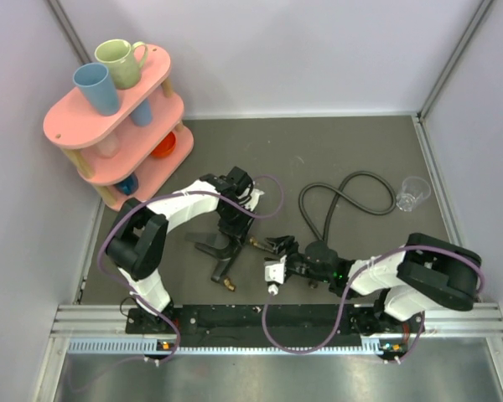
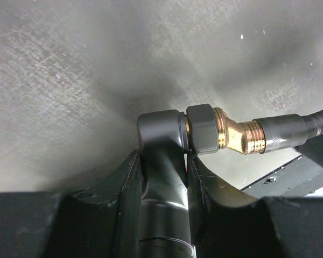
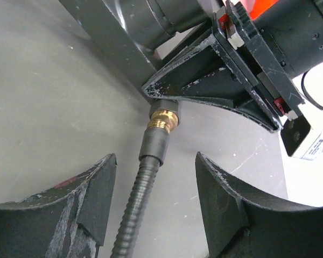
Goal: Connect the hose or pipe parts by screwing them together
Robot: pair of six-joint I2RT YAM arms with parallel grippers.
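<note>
The dark grey forked fitting (image 1: 220, 261) lies low over the table's near middle, with a brass end toward the front. My left gripper (image 1: 233, 237) is shut on one of its arms; in the left wrist view both fingers press that arm (image 2: 161, 129). A brass elbow (image 2: 237, 134) joins the fitting's collar to the ribbed grey hose (image 2: 307, 126). The hose (image 1: 352, 180) loops away to the back right. My right gripper (image 3: 156, 158) is open, with the hose (image 3: 137, 204) running between its fingers, touching neither. The hose's brass end (image 3: 164, 119) sits against the fitting under the left gripper's fingers (image 3: 204, 80).
A pink three-tier rack (image 1: 63, 126) with a green mug (image 1: 121, 60) and a blue cup (image 1: 96, 86) stands at the back left. A clear plastic cup (image 1: 412, 193) sits at the right by the hose loop. Pale walls close in the mat on three sides.
</note>
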